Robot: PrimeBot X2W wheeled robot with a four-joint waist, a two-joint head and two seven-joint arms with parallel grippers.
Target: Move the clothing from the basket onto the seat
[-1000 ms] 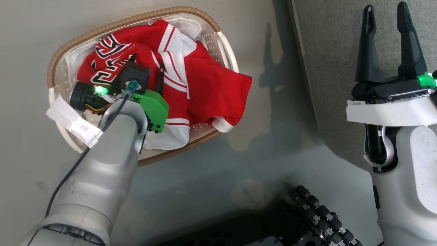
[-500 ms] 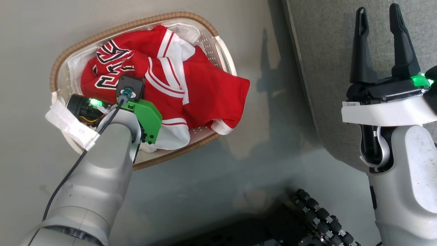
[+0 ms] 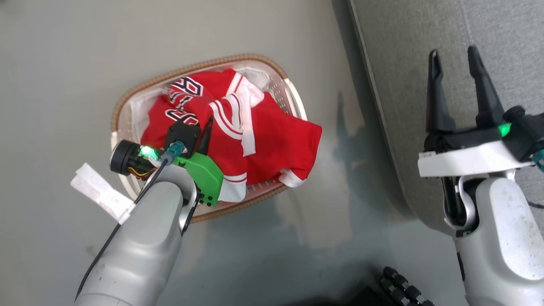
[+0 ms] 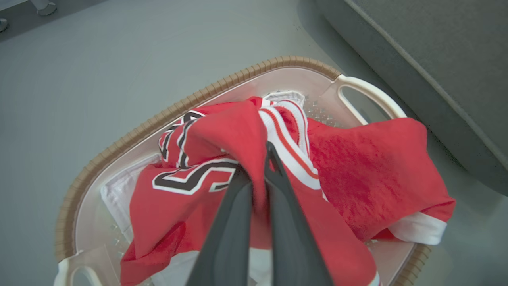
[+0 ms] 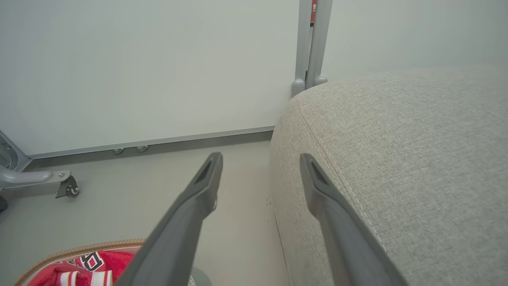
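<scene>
1. Pinching a raised fold of the lettered red jersey [image 4: 186, 198] with the left gripper [image 4: 258, 163], clamped tight.
2. Holding the right gripper [image 5: 260, 159] spread wide and empty at 2 o'clock of the head view, by the edge of the grey woven seat [image 5: 416, 159].
3. Found in the wicker-rimmed basket [image 4: 131, 137] on the floor [image 3: 63, 63] at 9 o'clock: jersey and plain red garment [image 4: 369, 174], the latter draped over the rim at 3 o'clock.
</scene>
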